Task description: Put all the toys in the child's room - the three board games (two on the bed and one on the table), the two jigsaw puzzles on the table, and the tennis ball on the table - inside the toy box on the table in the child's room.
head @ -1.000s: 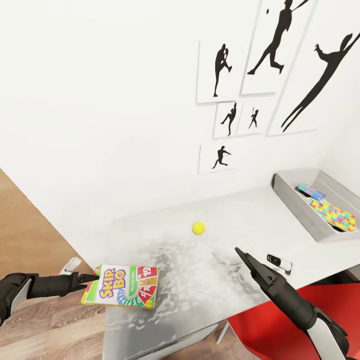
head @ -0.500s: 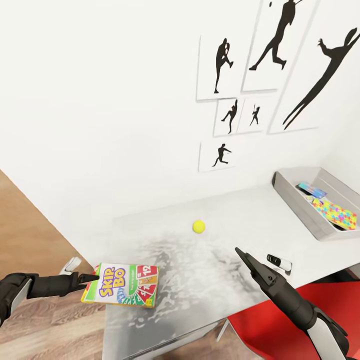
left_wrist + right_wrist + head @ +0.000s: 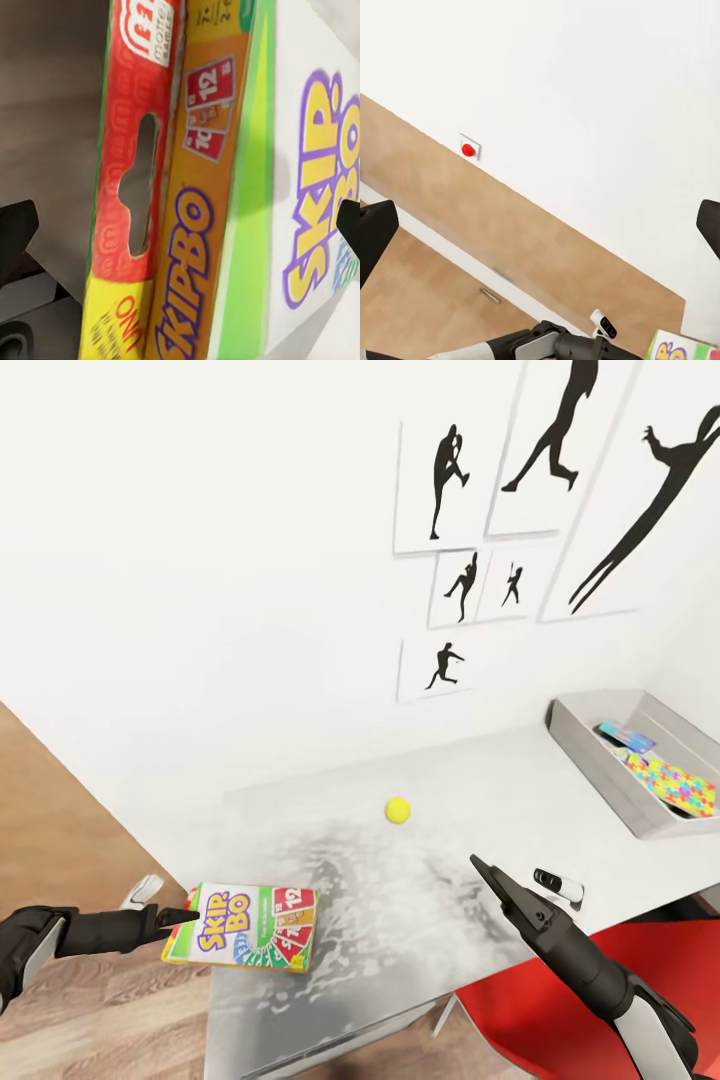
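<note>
One SKIP-BO box (image 3: pixel 243 941), one tennis ball (image 3: pixel 398 810), one toy box (image 3: pixel 580 745), one red chair (image 3: pixel 545 1025), six wall silhouettes (image 3: pixel 447 482).

board game box (image 3: pixel 244 941) | lid: "SKIP-BO", "12" | side (image 3: pixel 196 225): "SKIPBO", "12", "UNO"

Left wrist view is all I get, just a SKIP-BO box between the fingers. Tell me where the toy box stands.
Observer: In the head view the toy box sits at the far right end of the table, close to the wall.
Operator: List what is in it.
Observer: A jigsaw puzzle and a blue board game lie inside.
Operator: Report the ball.
Observer: The tennis ball rests on the tabletop between the SKIP-BO box and the toy box, apart from both.
</note>
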{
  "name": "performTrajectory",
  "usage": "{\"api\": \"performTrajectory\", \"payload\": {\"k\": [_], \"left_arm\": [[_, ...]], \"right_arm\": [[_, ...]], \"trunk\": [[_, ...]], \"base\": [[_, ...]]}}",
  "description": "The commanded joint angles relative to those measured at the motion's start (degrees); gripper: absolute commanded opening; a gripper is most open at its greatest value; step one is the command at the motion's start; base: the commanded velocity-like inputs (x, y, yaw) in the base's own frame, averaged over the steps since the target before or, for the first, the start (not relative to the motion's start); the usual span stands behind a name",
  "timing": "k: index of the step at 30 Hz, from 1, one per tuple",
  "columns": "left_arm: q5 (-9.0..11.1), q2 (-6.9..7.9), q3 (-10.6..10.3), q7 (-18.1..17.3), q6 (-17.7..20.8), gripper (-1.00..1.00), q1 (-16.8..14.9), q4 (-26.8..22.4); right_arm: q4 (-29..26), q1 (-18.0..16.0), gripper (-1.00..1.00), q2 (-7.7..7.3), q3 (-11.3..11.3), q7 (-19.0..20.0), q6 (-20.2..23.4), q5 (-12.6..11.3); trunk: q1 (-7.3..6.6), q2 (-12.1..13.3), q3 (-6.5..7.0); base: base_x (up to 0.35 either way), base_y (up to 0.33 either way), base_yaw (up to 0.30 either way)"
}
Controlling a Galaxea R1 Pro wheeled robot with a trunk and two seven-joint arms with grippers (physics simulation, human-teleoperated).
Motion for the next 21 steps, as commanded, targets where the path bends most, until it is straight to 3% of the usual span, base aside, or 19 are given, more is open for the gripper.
{"api": "performTrajectory", "payload": {"k": [1, 21], "left_arm": [[0.2, -0.01, 0.0, -0.1, 0.4, 1.00, 0.0, 0.0], [0.2, -0.18, -0.3, -0.3, 0.4, 1.00, 0.0, 0.0]], "right_arm": [[0.0, 0.0, 1.00, -0.02, 0.0, 0.0, 0.5, -0.4], [0.0, 0.0, 1.00, -0.02, 0.0, 0.1, 0.4, -0.4]], "trunk": [[0.03, -0.1, -0.15], [0.03, -0.1, -1.23]], "base": [[0.000, 0.000, 0.000], [0.000, 0.000, 0.000]]}}
